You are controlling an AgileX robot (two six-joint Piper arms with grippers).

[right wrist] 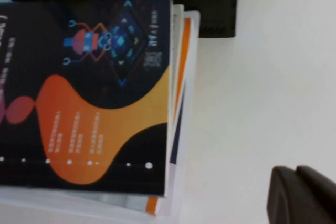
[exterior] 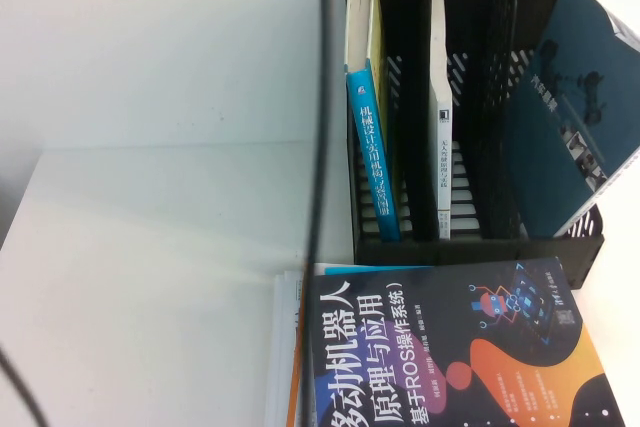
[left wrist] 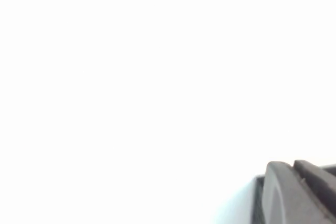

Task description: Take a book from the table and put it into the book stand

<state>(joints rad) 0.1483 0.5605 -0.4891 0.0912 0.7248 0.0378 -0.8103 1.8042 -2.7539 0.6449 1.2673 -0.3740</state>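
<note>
Plain matte white tabletop [exterior: 150,277], pale wall behind. Black plastic file rack [exterior: 480,97] with three upright slots stands at the far right. Large paperback with dark teal back cover [exterior: 570,117] leans tilted in the rightmost slot. Blue-spined book [exterior: 372,147] reads 机械设计实用机构与装置图册; white-spined book [exterior: 441,127] sits in the middle slot. Dark book with orange graphics [exterior: 450,347] tops a stack in front, title 移动机器人原理与应用, 基于ROS操作系统. Left gripper [left wrist: 299,192] is clenched, empty, raised high. Right gripper [right wrist: 302,195] is beside the stack, closed and empty.
</note>
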